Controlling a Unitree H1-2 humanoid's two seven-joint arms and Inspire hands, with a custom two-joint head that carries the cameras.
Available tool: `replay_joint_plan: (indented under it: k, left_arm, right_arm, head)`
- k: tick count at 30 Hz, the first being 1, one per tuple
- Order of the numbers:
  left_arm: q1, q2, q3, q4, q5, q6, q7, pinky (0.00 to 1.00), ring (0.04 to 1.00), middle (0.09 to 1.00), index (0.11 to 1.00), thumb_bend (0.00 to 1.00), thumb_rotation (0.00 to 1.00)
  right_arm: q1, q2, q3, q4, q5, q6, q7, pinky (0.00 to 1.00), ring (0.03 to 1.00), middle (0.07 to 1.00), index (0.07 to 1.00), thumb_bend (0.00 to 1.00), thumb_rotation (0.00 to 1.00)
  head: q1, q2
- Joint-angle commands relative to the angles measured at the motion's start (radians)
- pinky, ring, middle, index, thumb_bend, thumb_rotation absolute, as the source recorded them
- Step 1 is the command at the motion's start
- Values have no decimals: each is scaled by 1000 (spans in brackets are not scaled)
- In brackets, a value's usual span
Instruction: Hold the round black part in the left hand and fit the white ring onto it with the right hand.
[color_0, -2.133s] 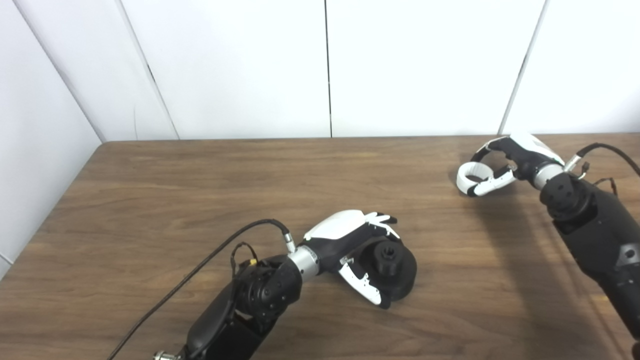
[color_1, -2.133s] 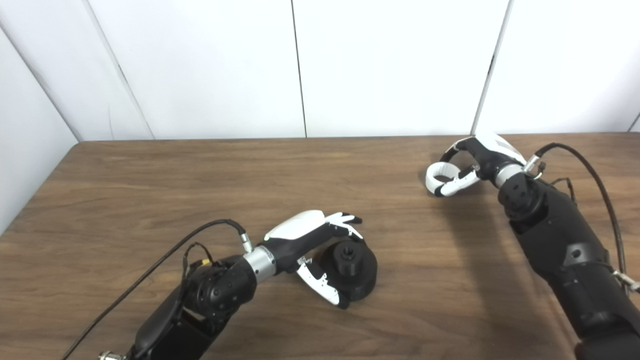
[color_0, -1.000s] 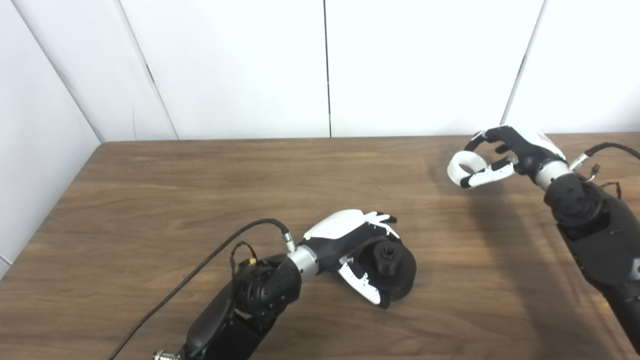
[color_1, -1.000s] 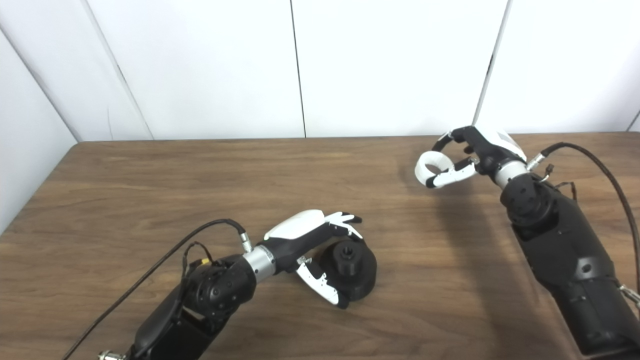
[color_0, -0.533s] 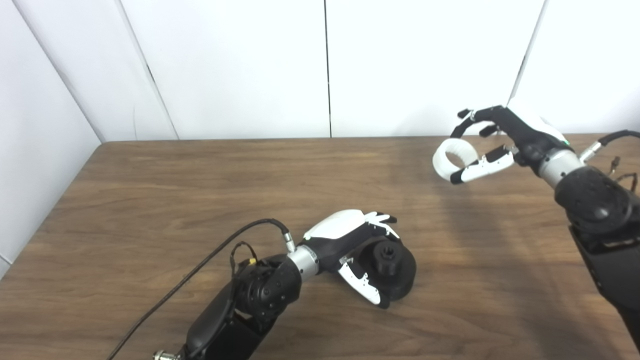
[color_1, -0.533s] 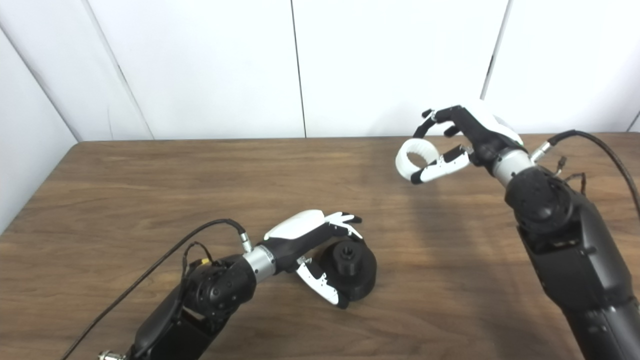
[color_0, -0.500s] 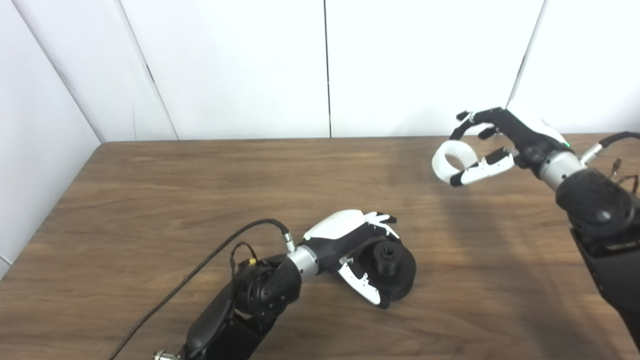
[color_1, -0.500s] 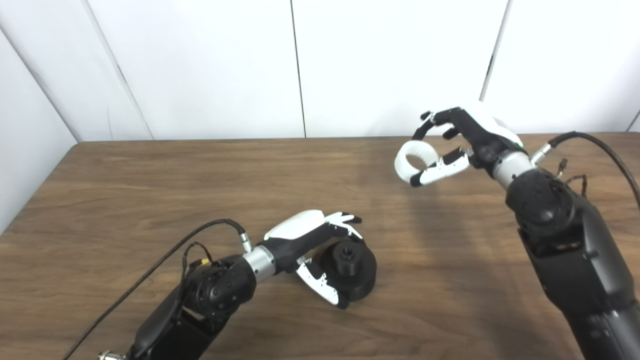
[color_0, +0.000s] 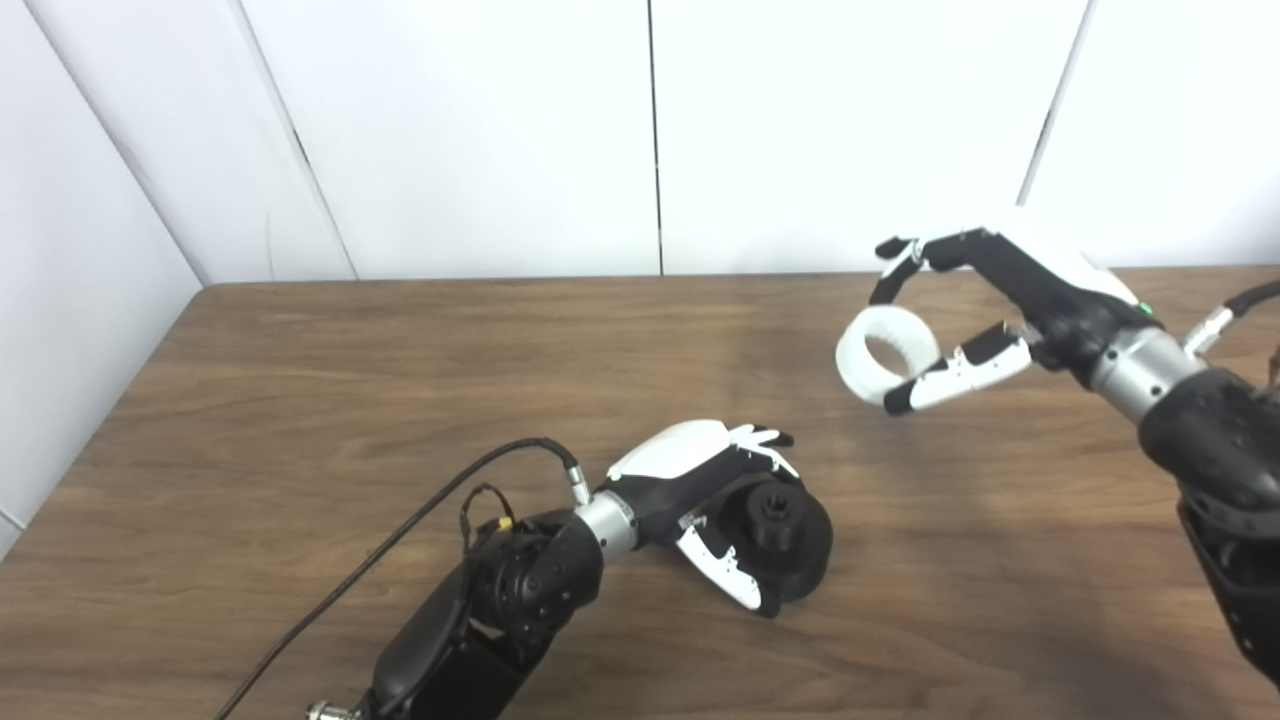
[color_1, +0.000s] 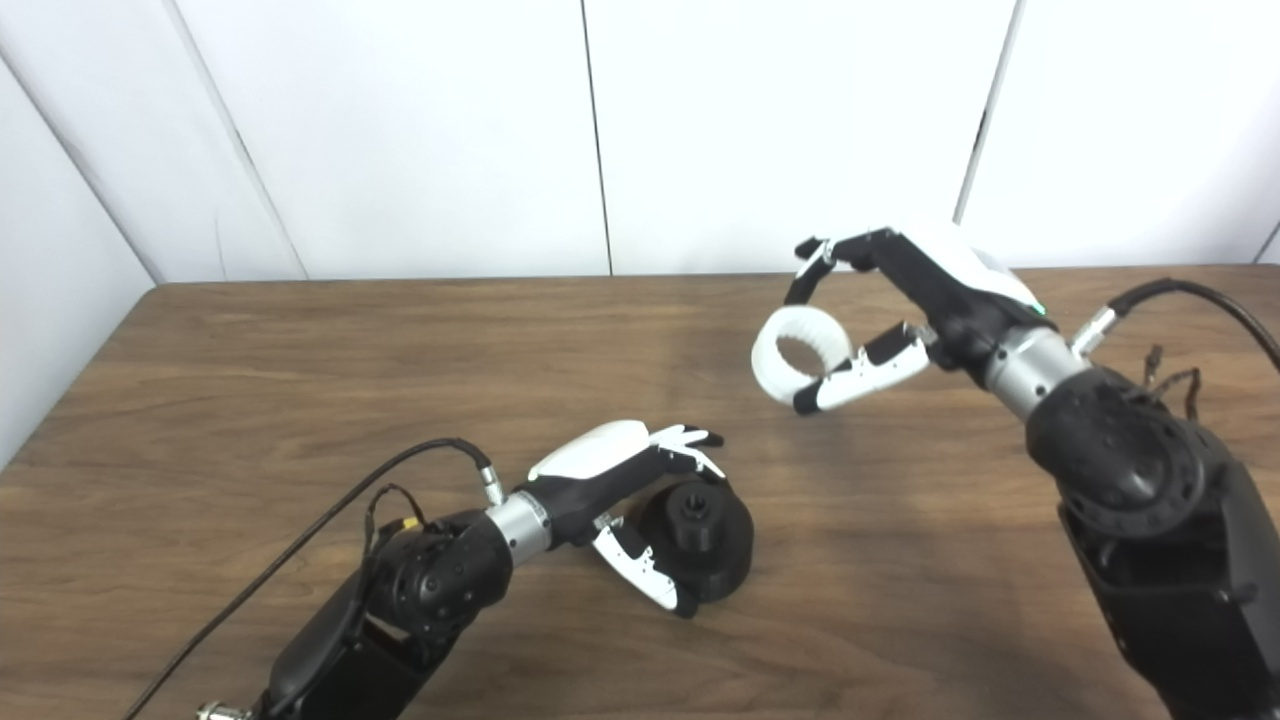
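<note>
The round black part (color_0: 788, 534) rests on the wooden table (color_0: 300, 400) near the front middle, with a raised hub on top. My left hand (color_0: 705, 490) is wrapped around its left side, fingers behind it and thumb in front. My right hand (color_0: 985, 300) holds the white ring (color_0: 885, 342) between fingers and thumb, raised in the air above the table, up and to the right of the black part. The ring also shows in the right eye view (color_1: 800, 355), its hole facing the camera.
White wall panels (color_0: 650, 130) stand behind the table's far edge. A black cable (color_0: 420, 520) runs from my left wrist toward the front left. Another cable (color_1: 1200, 300) trails from my right wrist at the far right.
My right hand has lifted the white ring off the table and carried it left and nearer, toward the black part. My left hand and the black part have not moved.
</note>
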Motion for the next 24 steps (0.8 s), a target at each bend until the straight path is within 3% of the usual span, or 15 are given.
replay_joint_plan:
  k: [1,14,24]
  left_arm:
    - [-7,15,-4,3,17,14,-19,950,1000,972,687,936,229]
    - [-13,17,-6,-1,17,20,-25,947,1000,972,686,936,216]
    - [-15,17,-3,-6,13,24,-27,945,1000,970,682,936,211]
  right_arm:
    - [-30,-10,-18,-56,-26,3,13,841,894,830,491,524,156]
    - [15,39,8,-116,-51,2,68,836,902,837,491,524,154]
    - [35,70,44,-98,-56,-10,59,834,903,834,490,525,150]
  head:
    - [0,0]
    - [2,5]
    - [5,1]
